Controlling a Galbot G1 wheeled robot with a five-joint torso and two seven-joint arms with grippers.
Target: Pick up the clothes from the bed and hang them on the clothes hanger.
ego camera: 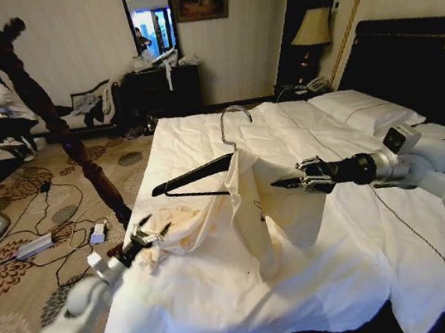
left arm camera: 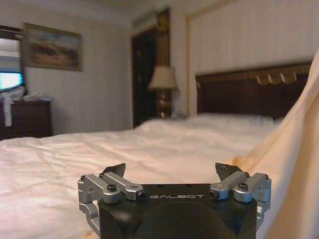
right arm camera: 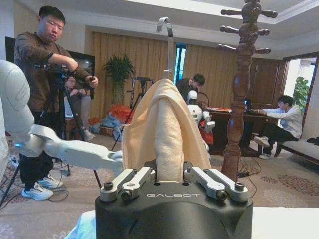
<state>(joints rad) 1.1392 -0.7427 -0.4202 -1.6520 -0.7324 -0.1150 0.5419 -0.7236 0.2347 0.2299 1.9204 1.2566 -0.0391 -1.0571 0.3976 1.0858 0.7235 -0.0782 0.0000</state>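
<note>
Low at the bed's (ego camera: pixel 227 308) near-left corner, the left gripper (ego camera: pixel 150 232) sits with its 2 fingers spread, touching the bunched edge of the clothes (ego camera: pixel 245 205). The cream garment (part heaped on the sheet) rises draped over the clothes hanger (ego camera: pixel 207 173), whose silver hook stands upright above. From the right, the right gripper (ego camera: pixel 288 183) appears pinched on the hanging cloth, with one fingertip showing in front.
</note>
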